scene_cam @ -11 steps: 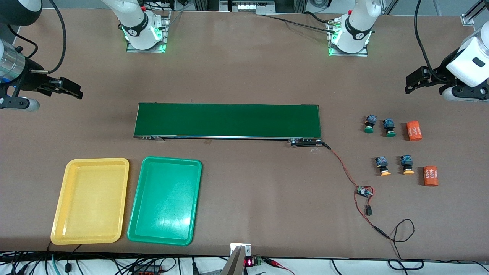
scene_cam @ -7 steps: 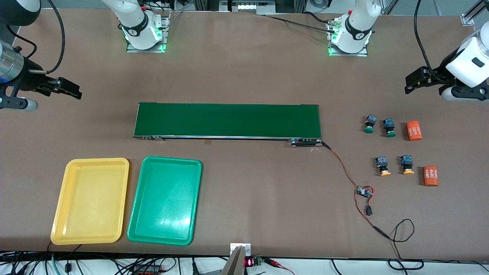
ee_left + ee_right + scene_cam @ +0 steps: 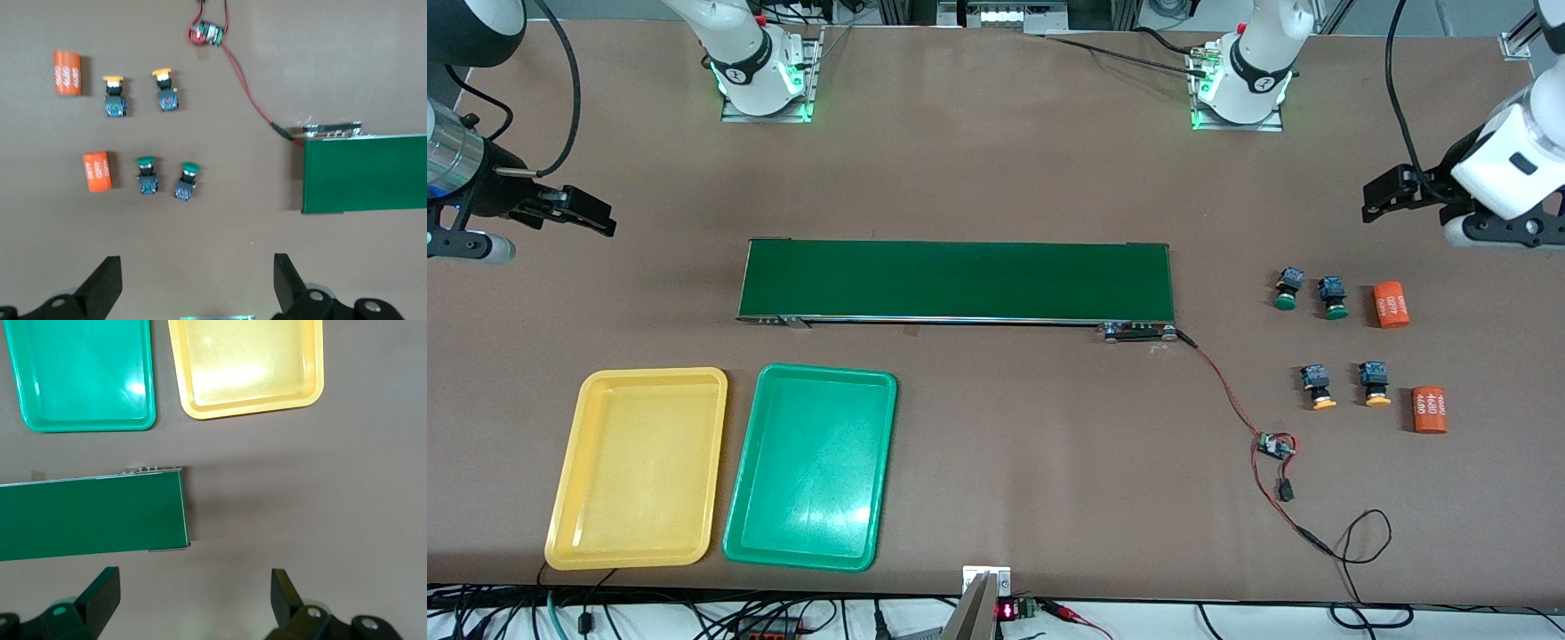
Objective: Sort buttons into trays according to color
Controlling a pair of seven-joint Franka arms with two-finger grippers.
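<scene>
Two green-capped buttons (image 3: pixel 1285 289) (image 3: pixel 1333 297) and two yellow-capped buttons (image 3: pixel 1317 387) (image 3: pixel 1375 383) lie on the table toward the left arm's end; the yellow pair is nearer the front camera. The left wrist view shows both green-capped buttons (image 3: pixel 147 175) (image 3: pixel 187 181) and both yellow-capped buttons (image 3: pixel 115 95) (image 3: pixel 165 90). My left gripper (image 3: pixel 1371 200) (image 3: pixel 198 280) hangs open and empty over bare table beside the green pair. The yellow tray (image 3: pixel 640 467) (image 3: pixel 247 363) and green tray (image 3: pixel 811 465) (image 3: pixel 83 373) lie side by side, empty, toward the right arm's end. My right gripper (image 3: pixel 591 213) (image 3: pixel 195 597) hangs open over bare table there.
A long dark-green conveyor belt (image 3: pixel 956 280) crosses the middle of the table. Two orange cylinders (image 3: pixel 1390 304) (image 3: pixel 1429 410) lie beside the buttons. A red-and-black wire with a small circuit board (image 3: pixel 1276 444) runs from the belt's end toward the front edge.
The left arm's hand has sunk slightly. The right gripper has drifted a little toward the table's end. Both stay open.
</scene>
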